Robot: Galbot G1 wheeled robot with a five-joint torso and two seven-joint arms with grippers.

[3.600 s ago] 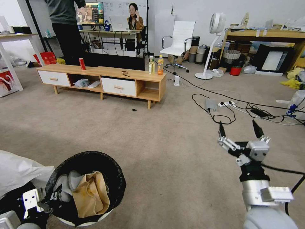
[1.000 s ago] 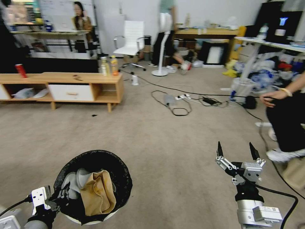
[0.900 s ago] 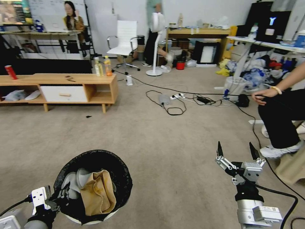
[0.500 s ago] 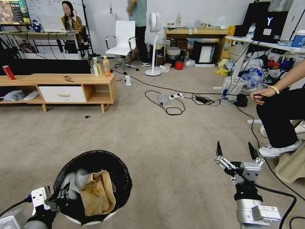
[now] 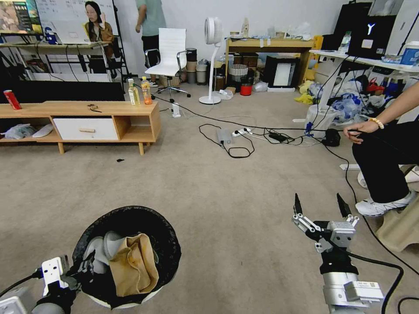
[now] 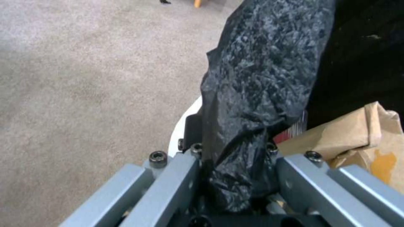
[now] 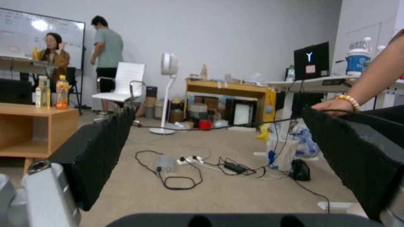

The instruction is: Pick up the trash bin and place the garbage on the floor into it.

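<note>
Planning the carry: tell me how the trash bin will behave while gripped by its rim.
The left gripper clamps the trash bin at one rim point, so it may tilt or swing. The black bag liner looks thin and crinkled, probably slippery under the fingers. The contents, a tan paper bag and pale grey cups, look light.

The floor (image 5: 209, 183) is a flat beige-grey carpet running across the room. A low wooden TV cabinet (image 5: 78, 120) stands on it. Just in front of the cabinet's right leg lies a small dark scrap (image 5: 119, 160). To the cabinet's right, a tangle of black cables with a power strip (image 5: 242, 135) sprawls over the carpet. Beyond the cabinet's right end stand a white office chair (image 5: 168, 61) and a white pedestal fan (image 5: 212, 61), with a small red bucket (image 5: 246, 90) farther right of the fan.
</note>
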